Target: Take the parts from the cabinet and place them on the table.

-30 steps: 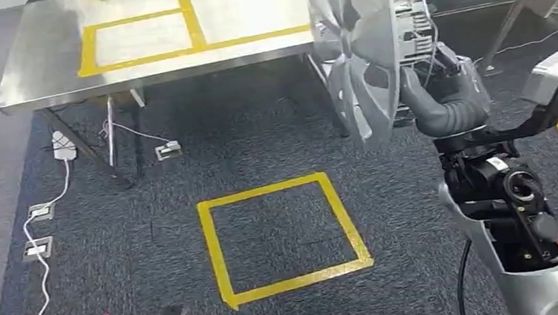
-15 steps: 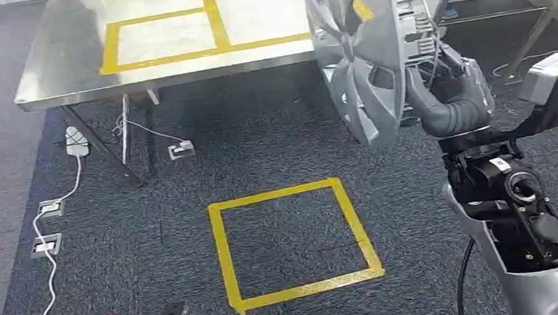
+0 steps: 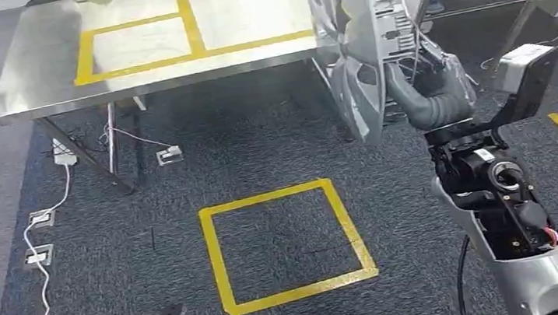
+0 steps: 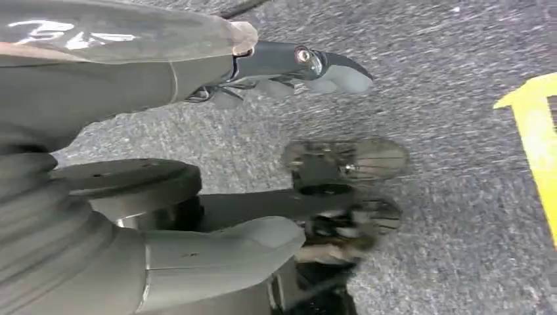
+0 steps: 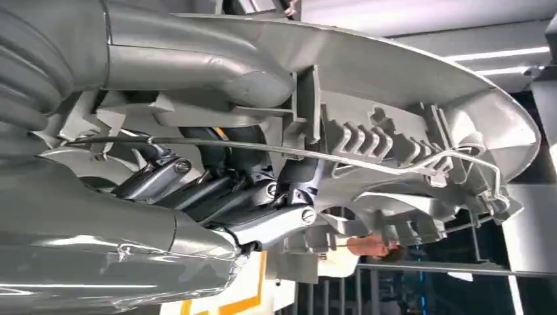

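Your right hand [image 3: 432,83] has its fingers wrapped into the back of the silver hubcap [image 3: 358,47], so that one's held solid. In the right wrist view you can see the dark fingers [image 5: 217,190] curled through the ribbed inner side of the part [image 5: 407,131], with a thin wire ring running across it. From the head view the hubcap sits up at about 1 o'clock, standing on edge, overlapping the right end of the steel table [image 3: 41,81] with the yellow tape boxes. Down on the carpet there's a yellow tape square [image 3: 281,243] around 6 o'clock. Your left hand [image 4: 289,65] hangs over the carpet with fingers spread loose and nothing in them.
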You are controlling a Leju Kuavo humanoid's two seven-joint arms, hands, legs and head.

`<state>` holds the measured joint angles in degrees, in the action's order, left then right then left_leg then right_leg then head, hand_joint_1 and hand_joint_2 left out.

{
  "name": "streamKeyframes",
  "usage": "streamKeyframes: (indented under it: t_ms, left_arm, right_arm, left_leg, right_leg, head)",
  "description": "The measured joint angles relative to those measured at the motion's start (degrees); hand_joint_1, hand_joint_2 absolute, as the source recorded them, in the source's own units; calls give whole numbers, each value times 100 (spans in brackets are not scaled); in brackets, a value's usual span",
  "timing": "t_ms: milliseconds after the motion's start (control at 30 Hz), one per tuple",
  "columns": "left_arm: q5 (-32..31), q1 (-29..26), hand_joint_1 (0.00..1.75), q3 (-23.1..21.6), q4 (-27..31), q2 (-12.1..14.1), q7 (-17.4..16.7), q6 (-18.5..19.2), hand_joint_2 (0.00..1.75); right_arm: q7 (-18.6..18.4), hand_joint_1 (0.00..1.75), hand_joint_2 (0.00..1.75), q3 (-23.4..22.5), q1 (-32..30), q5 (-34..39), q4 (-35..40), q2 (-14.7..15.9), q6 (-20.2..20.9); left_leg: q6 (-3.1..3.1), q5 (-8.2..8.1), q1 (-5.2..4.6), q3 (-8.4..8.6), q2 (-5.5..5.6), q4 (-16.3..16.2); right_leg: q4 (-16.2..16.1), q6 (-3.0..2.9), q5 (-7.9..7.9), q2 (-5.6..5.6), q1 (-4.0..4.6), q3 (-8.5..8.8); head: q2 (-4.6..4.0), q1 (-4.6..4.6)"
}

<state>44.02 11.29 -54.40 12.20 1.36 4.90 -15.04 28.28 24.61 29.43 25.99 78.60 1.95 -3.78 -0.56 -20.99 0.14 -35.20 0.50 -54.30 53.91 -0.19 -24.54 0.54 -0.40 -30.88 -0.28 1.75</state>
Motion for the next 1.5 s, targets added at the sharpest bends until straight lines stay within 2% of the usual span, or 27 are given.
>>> streamKeyframes:
  t_ms: [33,133,200,300,333,367,400,500,533,567,633,700,733,833,867,900,933,1000,1033,1067,1167,1233,1333,1367,1400,1433,1500]
  left_arm:
    - [0,9,0,0,0,7,0,0,175]
    - [2,3,0,0,0,9,0,0,175]
    - [2,6,0,0,0,7,0,0,175]
    - [7,12,0,-4,0,4,0,0,175]
    - [13,6,0,-4,0,2,0,0,175]
    - [17,-1,0,-4,0,0,0,0,175]
    - [22,-8,0,-4,0,-2,0,0,175]
    - [35,-3,0,-4,0,-9,0,0,175]
    - [46,6,0,-4,0,-4,2,0,175]
    - [50,8,0,-4,0,-2,2,0,175]
    - [55,1,0,-4,0,-2,0,0,175]
    - [59,7,0,-4,0,0,2,-2,175]
    - [59,11,0,-4,0,-2,2,-4,175]
    - [59,-4,0,-4,0,-4,4,-7,175]
    - [59,-13,0,-4,0,-4,4,-9,175]
    - [59,-18,0,-4,0,-2,4,-11,175]
    - [59,-17,0,-4,0,-2,2,-11,175]
    - [57,-7,0,-4,0,4,4,-11,175]
    - [59,1,0,-4,0,31,4,-11,175]
    - [57,11,0,-4,0,26,4,-11,175]
    - [57,15,0,-4,0,24,2,-11,175]
    - [59,18,0,-7,0,18,2,-11,175]
    - [59,16,0,-7,0,6,2,-9,175]
    - [59,9,0,-7,0,-4,2,-9,175]
    - [59,-1,0,-7,0,-11,2,-9,175]
    - [59,-14,0,-7,0,-18,0,-9,175]
    - [59,-28,0,-7,0,-22,0,-11,175]
  right_arm:
    - [0,175,175,11,26,0,-17,0,7]
    - [0,175,175,28,60,0,-59,0,15]
    - [0,175,175,39,66,-2,-87,0,15]
    - [0,175,175,76,114,-39,-168,0,20]
    - [-2,175,175,90,114,-66,-207,0,20]
    - [-2,175,175,101,114,-79,-234,0,20]
    - [-9,175,175,111,117,-94,-266,0,20]
    - [-24,175,175,157,193,-136,-376,0,48]
    - [-17,175,175,186,226,-175,-429,-2,55]
    - [-11,175,175,214,242,-223,-459,-18,55]
    - [-4,175,175,258,242,-275,-522,-28,52]
    - [0,175,175,277,286,-319,-583,-55,46]
    - [0,175,175,295,306,-319,-607,-68,31]
    - [20,175,175,358,320,-337,-680,-83,20]
    - [28,175,175,372,319,-337,-704,-83,20]
    - [31,175,175,378,321,-337,-723,-85,17]
    - [31,175,175,380,325,-337,-739,-85,17]
    - [28,175,175,393,356,-337,-769,-85,20]
    - [30,175,175,398,376,-339,-782,-87,20]
    - [37,175,175,402,388,-339,-789,-90,20]
    - [37,175,175,417,395,-339,-824,-101,20]
    - [37,175,175,428,409,-339,-837,-103,15]
    - [48,175,175,461,445,-339,-891,-103,22]
    - [52,175,175,472,445,-339,-914,-103,20]
    - [55,175,175,485,445,-321,-931,-103,17]
    - [59,175,175,494,446,-315,-948,-103,13]
    - [61,175,175,500,452,-299,-957,-103,4]
  left_leg:
    - [-5,-29,-25,42,-1,49]
    - [57,-66,-34,30,6,27]
    - [94,-62,21,104,13,99]
    - [152,-106,26,131,4,94]
    - [156,-125,27,145,4,90]
    - [152,-144,34,168,7,84]
    - [139,-170,43,200,16,80]
    - [57,-288,70,308,52,18]
    - [18,-312,32,289,60,-13]
    - [-2,-312,32,263,60,-33]
    - [-57,-306,38,277,60,11]
    - [-122,-383,49,262,37,-85]
    - [-144,-522,51,158,10,-342]
    - [-181,-1078,57,-643,3,-1801]
    - [-170,-1073,57,-821,2,-2033]
    - [-148,-926,55,-834,3,-1943]
    - [-112,-649,46,-706,3,-1578]
    - [-3,-45,5,-252,3,-484]
    - [68,29,-29,-117,3,-110]
    - [58,4,-39,-62,-12,-26]
    - [90,-32,-61,-58,-4,-22]
    - [114,-17,8,48,-5,85]
    - [169,-60,15,93,-12,83]
    - [173,-75,16,100,-11,79]
    - [168,-90,23,116,-8,72]
    - [155,-114,33,137,0,63]
    - [105,-182,65,195,23,14]
  right_leg:
    - [23,34,-24,19,39,-16]
    - [4,99,-59,14,23,-1]
    - [203,170,-213,0,16,-71]
    - [1610,250,-809,-9,-15,-785]
    - [1947,264,-876,-13,-20,-983]
    - [2008,273,-806,-19,-29,-1055]
    - [1793,276,-600,-24,-40,-991]
    - [278,292,264,-42,-84,-380]
    - [190,281,170,-33,-32,-300]
    - [139,200,127,-21,-58,-278]
    - [172,139,102,-3,-24,-300]
    - [127,63,107,-12,-63,-238]
    - [126,32,92,-16,-64,-226]
    - [128,-19,68,-20,-30,-219]
    - [128,-35,56,-16,-15,-205]
    - [128,-45,40,-10,-2,-181]
    - [128,-51,19,-4,11,-148]
    - [128,-43,-27,7,32,-77]
    - [124,-34,-44,8,33,-75]
    - [141,-6,-63,28,71,-92]
    - [105,71,-94,16,37,-70]
    - [250,143,-212,-3,50,-91]
    - [1580,215,-825,-10,7,-737]
    - [1953,235,-917,-12,-9,-947]
    - [2027,247,-863,-16,-26,-1022]
    - [1804,259,-654,-20,-41,-956]
    - [770,282,-33,-32,-74,-502]
  head:
    - [0,4]
    - [0,-33]
    - [0,-37]
    - [0,-112]
    - [0,-118]
    - [0,-131]
    - [0,-144]
    - [0,-162]
    - [0,-168]
    - [0,-173]
    - [0,-127]
    - [0,-136]
    - [0,-96]
    - [0,-22]
    - [0,0]
    - [0,18]
    - [0,31]
    - [0,57]
    - [0,59]
    - [0,52]
    - [0,26]
    - [0,7]
    - [0,-68]
    - [0,-72]
    - [0,-92]
    - [0,-103]
    - [0,-114]
